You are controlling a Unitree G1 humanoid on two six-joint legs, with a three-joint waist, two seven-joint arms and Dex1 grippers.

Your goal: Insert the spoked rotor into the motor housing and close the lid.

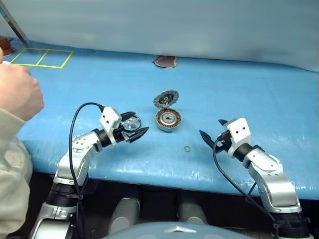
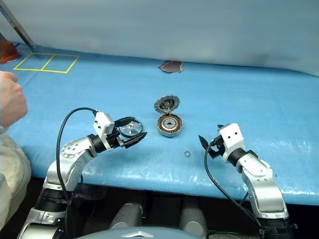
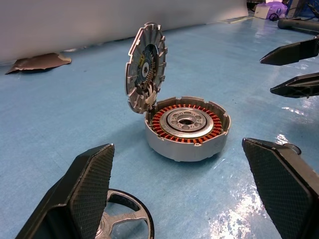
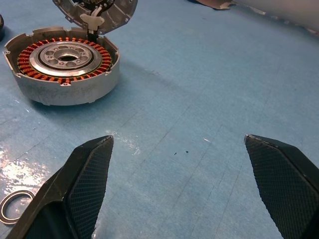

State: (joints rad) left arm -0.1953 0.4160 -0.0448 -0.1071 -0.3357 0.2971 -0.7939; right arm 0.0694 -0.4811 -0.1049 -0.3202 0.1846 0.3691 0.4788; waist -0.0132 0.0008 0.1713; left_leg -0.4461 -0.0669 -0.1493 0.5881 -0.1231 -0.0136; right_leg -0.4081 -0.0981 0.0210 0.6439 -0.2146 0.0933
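The motor housing [image 1: 168,120] stands mid-table, its copper windings [image 3: 185,139] ringing a silver hub. Its lid [image 1: 166,98] is hinged up at the far rim, with the segmented inner face showing [image 3: 145,74]. The spoked rotor [image 1: 132,122] lies flat on the blue table to the left of the housing. My left gripper [image 1: 134,125] is open, its fingers straddling the rotor [image 3: 124,219] without gripping it. My right gripper [image 1: 212,129] is open and empty to the right of the housing, a hand's width away and pointing toward it [image 4: 62,64].
A small dark ring [image 1: 187,148] lies between the grippers near the table's front edge. A person's hand [image 1: 17,92] hovers at the far left. At the back are a brown scrap [image 1: 164,61] and yellow tape squares [image 1: 42,57].
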